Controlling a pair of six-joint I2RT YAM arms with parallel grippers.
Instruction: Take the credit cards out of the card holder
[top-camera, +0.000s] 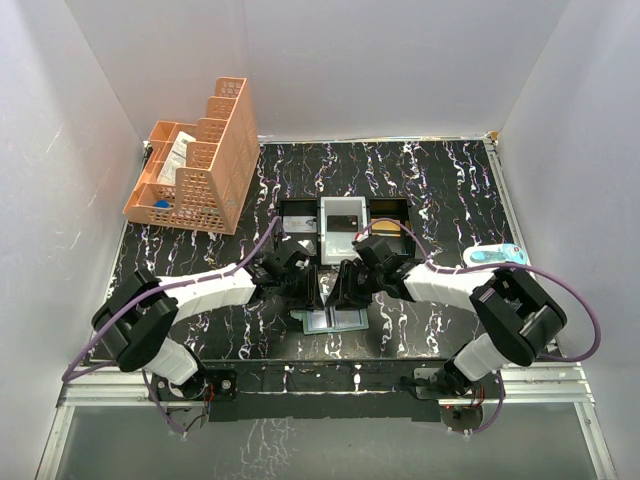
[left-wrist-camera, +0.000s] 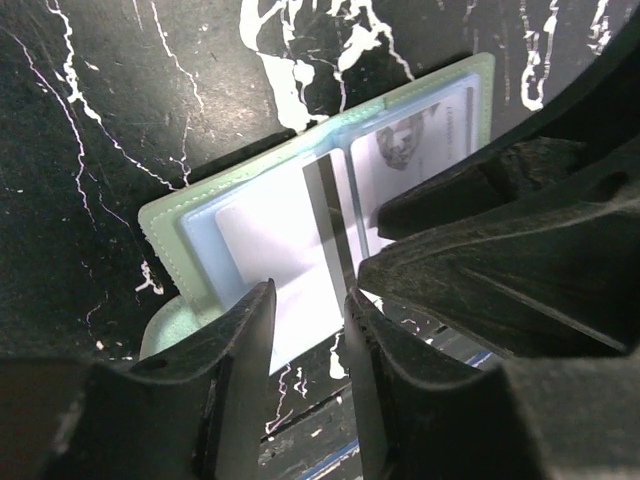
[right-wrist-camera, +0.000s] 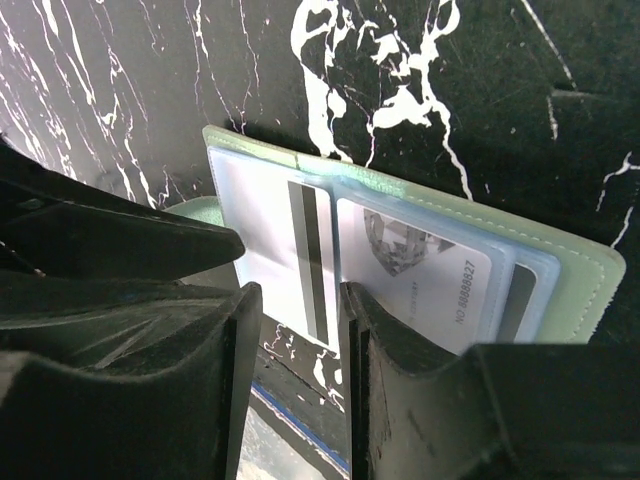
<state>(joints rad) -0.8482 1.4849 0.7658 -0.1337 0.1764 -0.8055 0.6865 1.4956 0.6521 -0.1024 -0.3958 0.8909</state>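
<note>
The card holder (top-camera: 335, 321) lies open and flat near the table's front edge, with a grey-green rim (left-wrist-camera: 165, 225) and a pale blue inside. A white card with a dark stripe (left-wrist-camera: 270, 250) sticks out of one panel toward the near edge; it also shows in the right wrist view (right-wrist-camera: 265, 220). A card with a printed picture and a number (right-wrist-camera: 430, 270) sits in the other panel (left-wrist-camera: 420, 150). My left gripper (left-wrist-camera: 308, 330) and my right gripper (right-wrist-camera: 297, 330) both hover over the holder, side by side. Each has its jaws narrowly apart above the striped card's near edge.
A black-and-white three-compartment tray (top-camera: 343, 225) stands just behind the holder. An orange lattice organiser (top-camera: 195, 165) is at the back left. A small blue and white object (top-camera: 495, 257) lies at the right. The table's front edge (top-camera: 330, 362) is close below the holder.
</note>
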